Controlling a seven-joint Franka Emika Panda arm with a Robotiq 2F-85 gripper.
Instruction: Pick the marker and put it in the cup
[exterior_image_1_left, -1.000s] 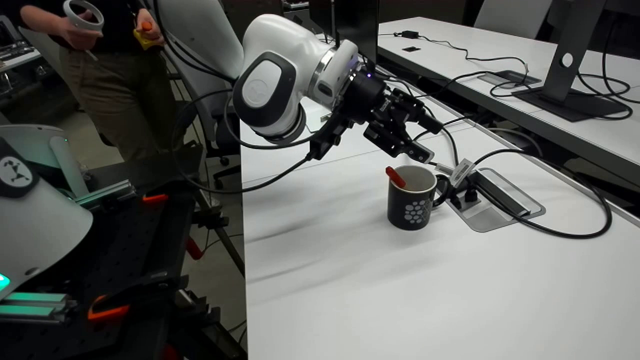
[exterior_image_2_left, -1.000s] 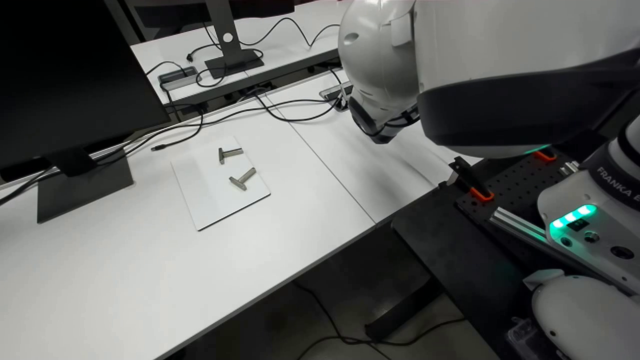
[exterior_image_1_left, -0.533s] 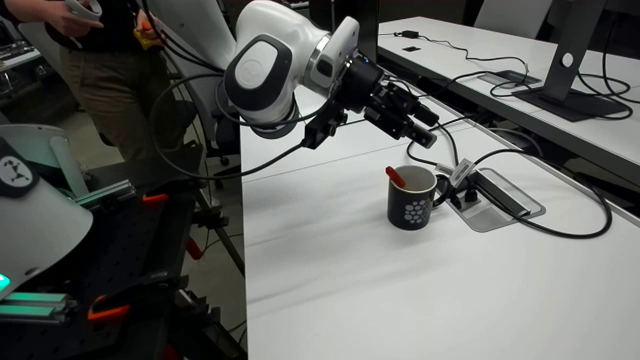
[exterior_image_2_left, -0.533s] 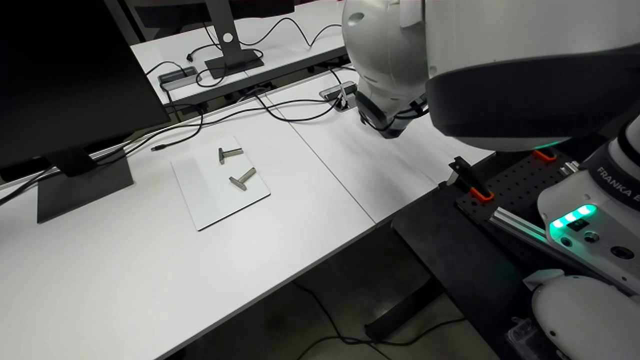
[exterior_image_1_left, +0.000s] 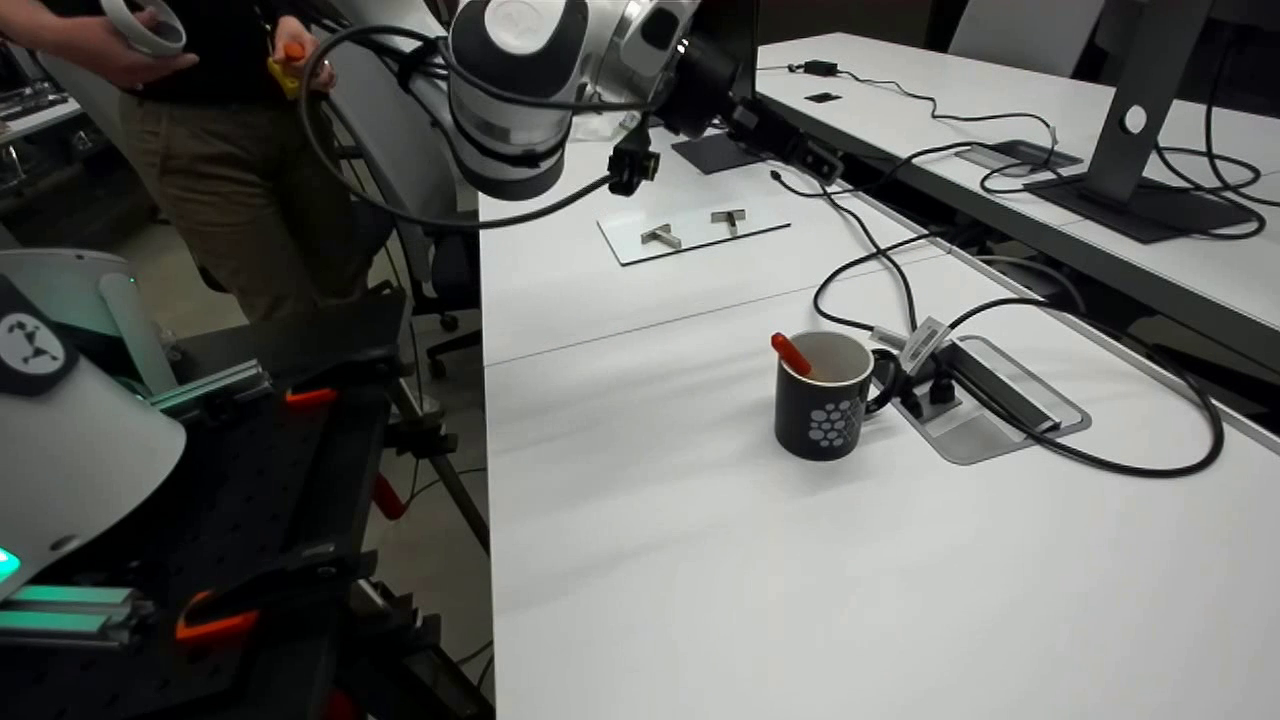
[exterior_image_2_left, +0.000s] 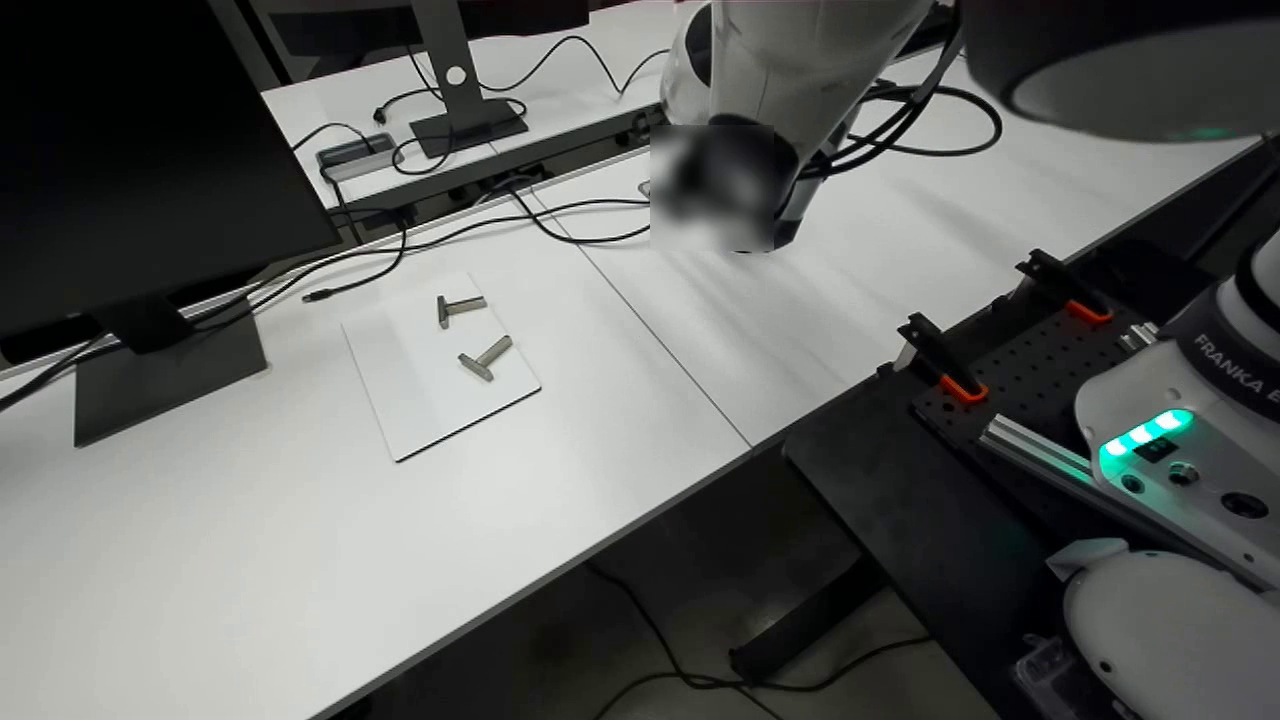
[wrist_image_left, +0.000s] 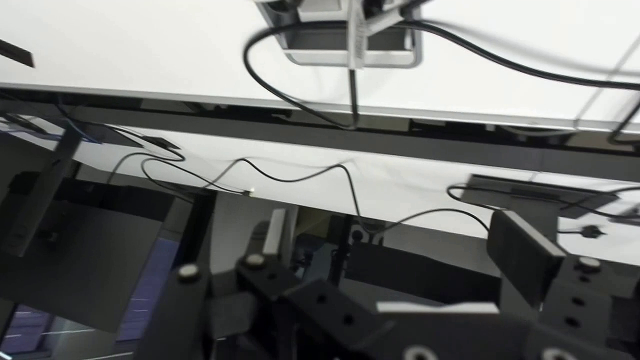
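Observation:
The cup, a dark mug with a white dotted mark and a handle, stands upright on the white table in an exterior view. Inside it leans the reddish marker, its upper end sticking out over the rim. My gripper hangs well above the table, beyond the cup and apart from it. In the wrist view the gripper is open, its two fingers wide apart and nothing between them. Neither cup nor marker shows in the wrist view.
A grey socket box with black cables lies beside the cup's handle. Farther along the table, a white board carries two metal T-shaped pieces near a monitor. A person stands beyond the robot's base.
My gripper has risen and drawn away from the cup, turning as it goes; the white board has come into sight behind it. Cup and marker have stayed in place.

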